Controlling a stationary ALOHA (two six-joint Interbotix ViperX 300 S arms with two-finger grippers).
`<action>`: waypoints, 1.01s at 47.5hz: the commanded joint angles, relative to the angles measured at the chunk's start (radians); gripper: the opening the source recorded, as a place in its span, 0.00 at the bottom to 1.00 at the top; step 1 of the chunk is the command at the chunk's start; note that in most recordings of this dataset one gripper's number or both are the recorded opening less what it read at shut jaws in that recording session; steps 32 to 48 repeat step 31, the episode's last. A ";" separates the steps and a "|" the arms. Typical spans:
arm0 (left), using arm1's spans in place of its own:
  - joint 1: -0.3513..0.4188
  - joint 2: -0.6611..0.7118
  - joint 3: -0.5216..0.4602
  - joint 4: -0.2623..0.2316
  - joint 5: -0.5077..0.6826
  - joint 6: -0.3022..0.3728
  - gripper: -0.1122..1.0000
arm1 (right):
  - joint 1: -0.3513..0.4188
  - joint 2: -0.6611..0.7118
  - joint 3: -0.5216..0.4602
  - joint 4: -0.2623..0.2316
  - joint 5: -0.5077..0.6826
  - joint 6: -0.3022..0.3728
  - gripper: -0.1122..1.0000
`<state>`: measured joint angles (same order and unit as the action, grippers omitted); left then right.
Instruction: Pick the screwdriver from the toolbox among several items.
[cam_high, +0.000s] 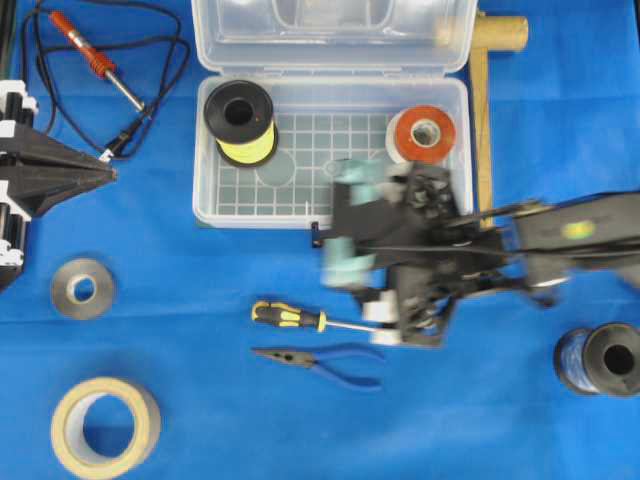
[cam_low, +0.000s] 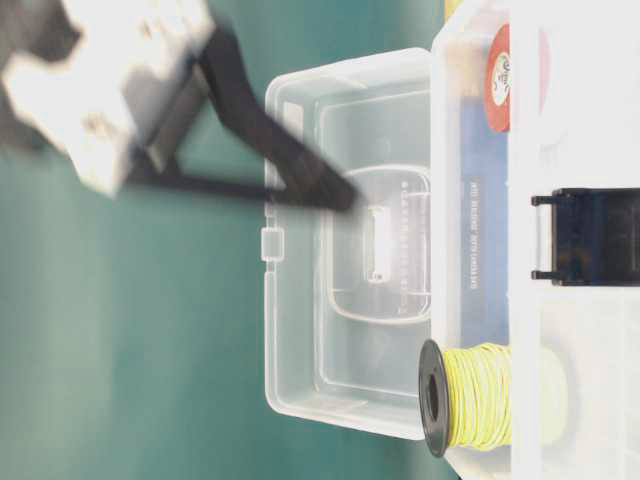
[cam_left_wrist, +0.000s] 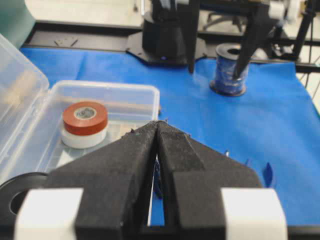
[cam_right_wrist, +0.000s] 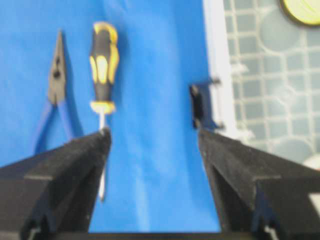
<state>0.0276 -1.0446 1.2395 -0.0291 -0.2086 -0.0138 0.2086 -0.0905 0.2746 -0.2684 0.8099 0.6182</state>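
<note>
The screwdriver (cam_high: 285, 316), with a black-and-yellow handle, lies on the blue cloth in front of the toolbox (cam_high: 250, 215), not inside it. In the right wrist view it (cam_right_wrist: 103, 60) lies just past my left fingertip. The clear toolbox stands open with its lid back. It holds a spool of yellow wire (cam_high: 240, 120) and a red-orange tape roll (cam_high: 422, 132). My right gripper (cam_high: 340, 265) is blurred, open and empty. It hovers between the toolbox latch (cam_right_wrist: 197, 105) and the screwdriver (cam_right_wrist: 155, 137). My left gripper (cam_high: 112, 172) is shut and empty at the left edge (cam_left_wrist: 157, 125).
Blue-handled pliers (cam_high: 320, 360) lie just in front of the screwdriver. A red soldering iron (cam_high: 95, 60) with a black cord lies at the back left. A grey roll (cam_high: 82, 288), a beige tape roll (cam_high: 105, 425) and a blue wire spool (cam_high: 600, 360) sit nearer. A tan wooden piece (cam_high: 500, 32) flanks the toolbox.
</note>
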 joint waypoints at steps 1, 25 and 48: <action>-0.006 0.000 -0.014 -0.002 -0.003 -0.002 0.10 | 0.006 -0.149 0.133 -0.011 -0.112 0.008 0.87; -0.012 -0.006 -0.014 -0.002 -0.006 -0.002 0.10 | 0.009 -0.699 0.761 -0.098 -0.555 0.009 0.86; -0.015 -0.006 -0.014 -0.002 -0.008 0.000 0.10 | 0.000 -0.755 0.838 -0.126 -0.592 0.009 0.86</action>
